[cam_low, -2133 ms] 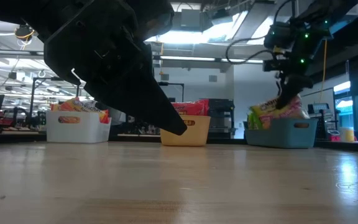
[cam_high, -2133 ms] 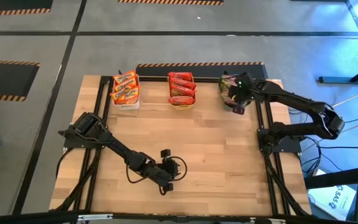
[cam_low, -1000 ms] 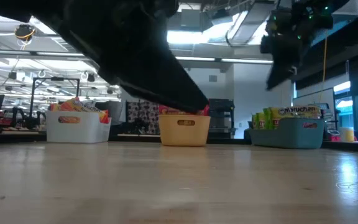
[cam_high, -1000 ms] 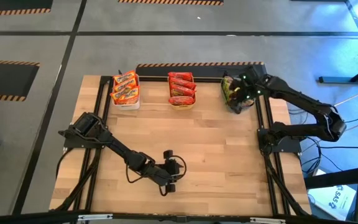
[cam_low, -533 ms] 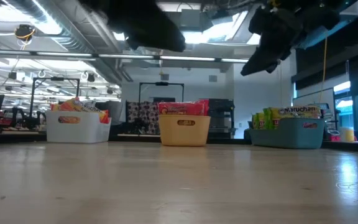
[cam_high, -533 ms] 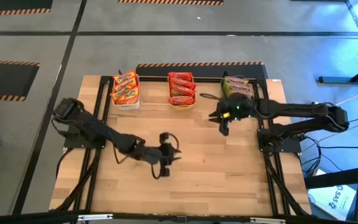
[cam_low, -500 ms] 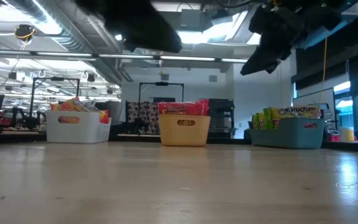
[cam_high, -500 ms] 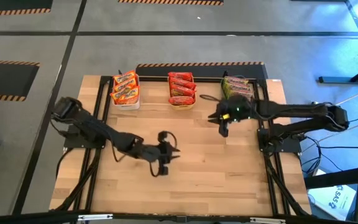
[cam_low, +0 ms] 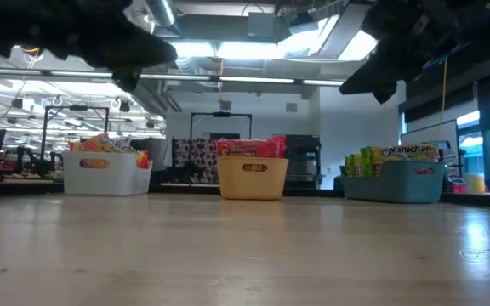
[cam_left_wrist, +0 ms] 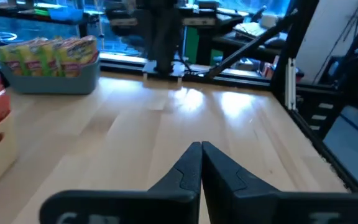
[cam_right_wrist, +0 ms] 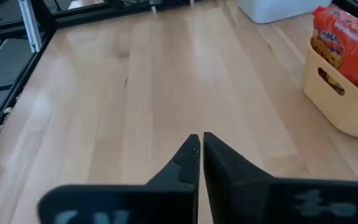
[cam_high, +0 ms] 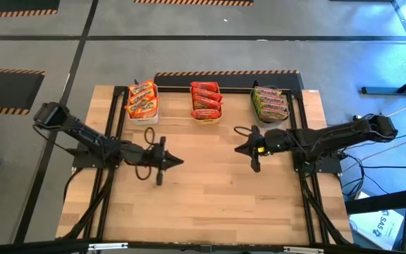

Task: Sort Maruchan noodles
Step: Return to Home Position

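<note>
- A pale wooden table (cam_high: 210, 204) stands in a broad workshop hall under bright ceiling lights (cam_low: 253, 47). Hazard-striped tape (cam_high: 224, 73) marks the grey floor beyond.
- Three bins line the table's far edge. The white bin (cam_low: 107, 180) holds orange-yellow Maruchan noodles (cam_high: 142, 97), the orange bin (cam_low: 252, 180) holds red packets (cam_high: 206, 99), and the grey-blue bin (cam_low: 390, 183) holds green-yellow packets (cam_high: 270, 101).
- The left gripper (cam_high: 180, 161) and right gripper (cam_high: 237, 149) hang over mid-table, tips facing each other and well apart. The fingers of each are pressed nearly together, gripping nothing.
</note>
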Controlling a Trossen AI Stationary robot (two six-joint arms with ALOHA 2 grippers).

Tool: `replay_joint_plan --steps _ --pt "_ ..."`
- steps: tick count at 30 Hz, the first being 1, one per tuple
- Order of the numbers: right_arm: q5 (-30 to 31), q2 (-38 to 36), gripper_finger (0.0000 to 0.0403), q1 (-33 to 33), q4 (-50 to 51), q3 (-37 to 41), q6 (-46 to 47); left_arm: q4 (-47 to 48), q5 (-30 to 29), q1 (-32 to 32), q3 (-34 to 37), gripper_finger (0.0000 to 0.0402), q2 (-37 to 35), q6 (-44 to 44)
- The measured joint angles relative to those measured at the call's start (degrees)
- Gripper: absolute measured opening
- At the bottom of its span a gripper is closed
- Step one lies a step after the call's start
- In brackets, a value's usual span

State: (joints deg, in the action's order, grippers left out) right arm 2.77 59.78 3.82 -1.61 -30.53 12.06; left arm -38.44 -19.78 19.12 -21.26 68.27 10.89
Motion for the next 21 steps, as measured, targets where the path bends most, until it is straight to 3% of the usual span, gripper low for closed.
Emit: replay_joint_plan --steps 6,16,21 --pt "5.6 -2.3 0.0001 5.6 -4.0 3.1 1.4 -2.9 -0.1 0.0 6.0 0.0002 -6.2 0.9" --pt "6.9 -7.7 0.0002 8.6 -12.6 8.5 1.0 -3.3 -0.4 -0.4 13.6 0.0002 -15.2 1.0" --pt "7.3 -10.3 0.0003 8.6 -18.1 14.2 1.4 -9.4 -0.7 -0.5 20.8 0.0006 -22.0 1.0"
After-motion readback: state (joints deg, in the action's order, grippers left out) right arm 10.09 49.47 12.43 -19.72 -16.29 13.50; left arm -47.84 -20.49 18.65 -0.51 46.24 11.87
